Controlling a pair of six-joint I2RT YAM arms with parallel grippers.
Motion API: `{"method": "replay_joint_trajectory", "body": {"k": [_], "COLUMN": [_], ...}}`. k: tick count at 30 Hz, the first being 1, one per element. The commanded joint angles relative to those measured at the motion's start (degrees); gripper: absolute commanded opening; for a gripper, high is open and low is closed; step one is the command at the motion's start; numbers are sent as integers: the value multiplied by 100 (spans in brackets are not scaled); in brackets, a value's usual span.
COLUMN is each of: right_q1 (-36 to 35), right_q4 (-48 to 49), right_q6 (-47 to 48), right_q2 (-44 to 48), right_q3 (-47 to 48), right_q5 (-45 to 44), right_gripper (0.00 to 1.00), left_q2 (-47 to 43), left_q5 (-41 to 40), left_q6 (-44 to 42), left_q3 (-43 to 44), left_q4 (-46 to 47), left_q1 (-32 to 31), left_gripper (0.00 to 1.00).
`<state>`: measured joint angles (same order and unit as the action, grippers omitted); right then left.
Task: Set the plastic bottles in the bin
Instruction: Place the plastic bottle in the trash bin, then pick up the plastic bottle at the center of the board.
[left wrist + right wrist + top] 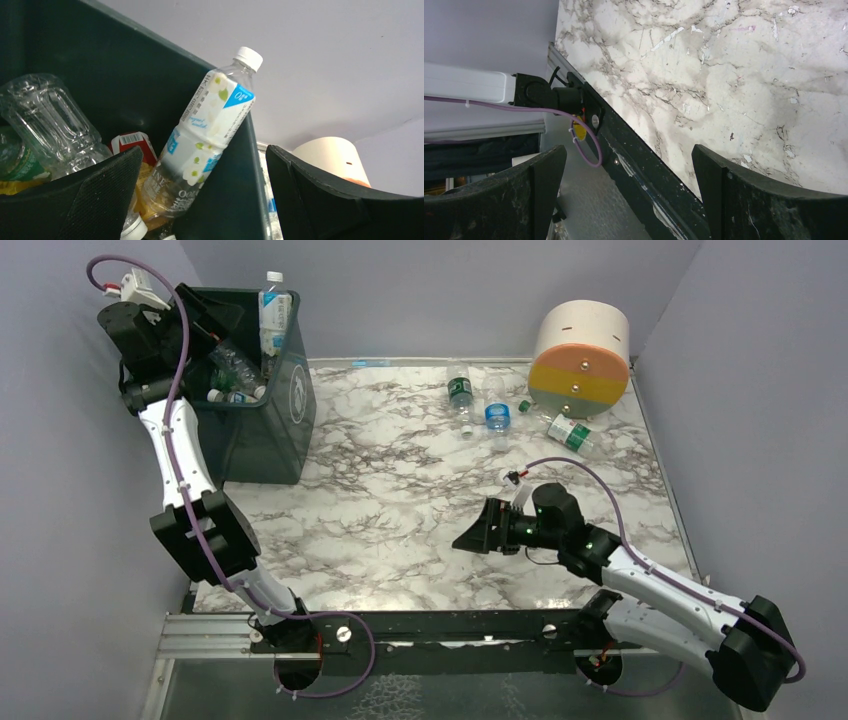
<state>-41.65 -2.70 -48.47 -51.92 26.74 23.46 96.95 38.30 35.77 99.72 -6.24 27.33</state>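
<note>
The left arm reaches up and far from its base, elbow bent, with its wrist tipped over the far-left corner of the bin. The left gripper hangs above the bin's opening with its jaws spread wide and nothing between them. Straight ahead of it in the left wrist view, a white-capped bottle with a white and blue label leans against the bin's right wall, base down among the others and cap above the rim. It probably stands that way because the pile beneath leaves it no room to lie flat. Crushed clear bottles and a red-labelled one fill the bin's floor.

The right arm lies folded low over the surface, well right of the bin. The right gripper points left and down toward the near rail with jaws fully apart and holds nothing. It looks parked there to leave the bin free.

Three bottles are not yet in: a green-labelled one, a blue-labelled one and another green-labelled one, all lying far right of the bin.
</note>
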Motion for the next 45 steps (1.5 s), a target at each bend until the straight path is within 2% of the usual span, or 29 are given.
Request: {"method": "replay_joint_trajectory", "body": {"k": [1,5,13,16,20,26,31,38,45], "right_q1": [-36,-33,-29,-28,62,744,821,865,1130], "right_q4": [46,-50,-185,-745,-1385,-1449,-1649,-1607,-1680], "right_q6": [4,40,200,354,839,1148,1577,2246,2641], "right_q2": [88,117,-12,-755,-1898,-2923,-3666,-4663,-5949], "right_q3": [153,228,628,1354,2631,3541,4364,5415,6191], "right_q5": [86,66,-254,-788,-1313,-1595,-2238,-3222,-3795], "right_gripper": [99,99,99,99,99,99,100,94,88], "left_q2": [-250,-262,-833,-923,-1323,-1859,-2100,-2212,-2271], "left_q5": [-248,-451,-25,311,258,173,-168,-729,-957], "left_q6": [-249,-488,-186,-101,-274,-508,-764,-1012,-1141], "left_q3": [564,1060,972,862,371,-399,-1125,-2039,-2712], "left_q4": [-342,-1023,-934,-923,-923,-1003,-1077,-1072,-1061], "left_q1": [-77,-78,-431,-828,-1515,-2372,-3049,-4013,-4236], "left_gripper": [99,99,99,99,99,99,99,99,99]}}
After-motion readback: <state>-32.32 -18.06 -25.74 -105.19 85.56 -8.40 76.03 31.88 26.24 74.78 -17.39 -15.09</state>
